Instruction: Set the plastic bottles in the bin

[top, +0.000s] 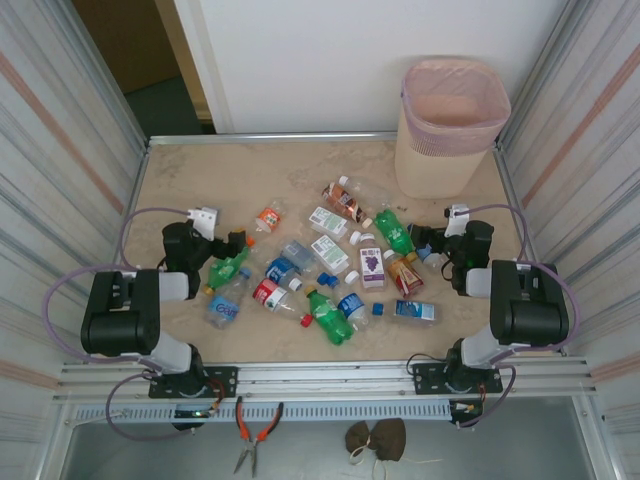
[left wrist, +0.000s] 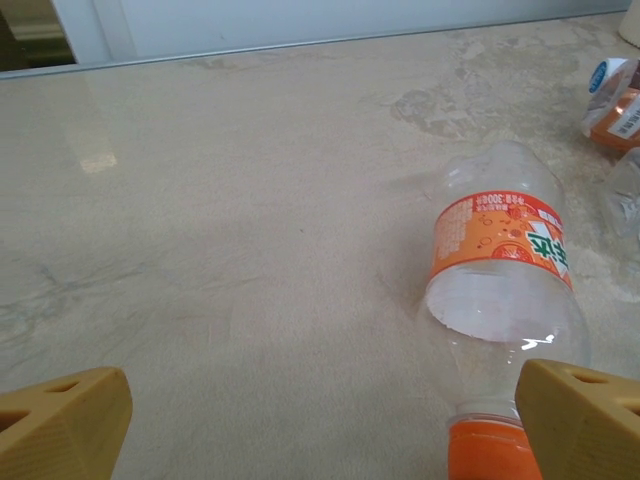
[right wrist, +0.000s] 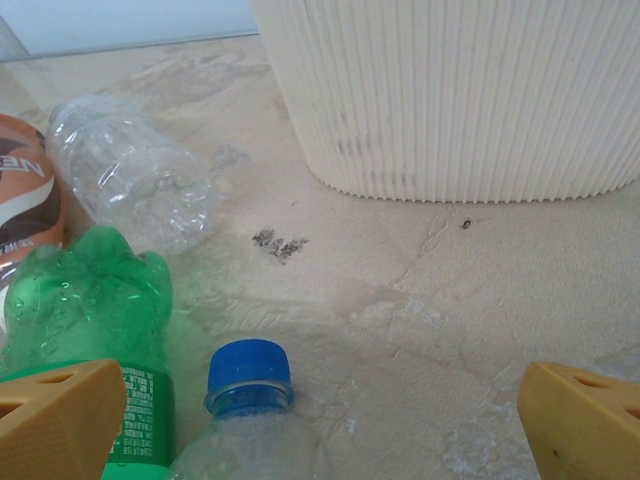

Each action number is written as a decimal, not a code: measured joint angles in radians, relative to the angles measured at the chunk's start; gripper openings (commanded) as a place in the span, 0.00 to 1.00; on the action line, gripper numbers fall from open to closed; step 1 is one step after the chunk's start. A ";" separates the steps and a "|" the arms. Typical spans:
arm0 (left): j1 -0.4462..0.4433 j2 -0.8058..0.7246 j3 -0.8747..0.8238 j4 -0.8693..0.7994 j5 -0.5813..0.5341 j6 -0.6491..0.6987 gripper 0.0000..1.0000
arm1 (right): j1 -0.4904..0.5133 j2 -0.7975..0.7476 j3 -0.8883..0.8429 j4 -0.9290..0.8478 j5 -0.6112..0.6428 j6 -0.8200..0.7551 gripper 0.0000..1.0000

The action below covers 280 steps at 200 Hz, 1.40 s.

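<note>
The left fingers (left wrist: 65, 420) stand released, an orange-label bottle (left wrist: 500, 270) lying against 1 tip. The right fingers (right wrist: 60, 415) gape beside a green bottle (right wrist: 90, 300), the bag-lined bin (top: 440, 165) beyond.

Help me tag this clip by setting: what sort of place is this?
Probably a robot test cell in a lab, not a home: a table fenced on both sides by ribbed panels, and two robot arms bolted to a metal rail at its near edge.

Ribbed matt plastic bin (right wrist: 470, 100) — glossy clear bottles (left wrist: 505, 275)
</note>
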 measured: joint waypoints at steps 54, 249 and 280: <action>-0.016 -0.140 0.024 -0.151 -0.083 -0.017 0.99 | 0.005 -0.119 0.007 -0.116 0.035 0.001 0.99; -0.065 -0.225 0.685 -1.385 0.011 -0.122 0.98 | 0.245 -0.255 0.519 -1.239 0.169 0.134 0.80; -0.062 -0.232 0.671 -1.394 0.011 -0.084 0.98 | 0.315 -0.146 0.628 -1.346 0.200 0.124 0.74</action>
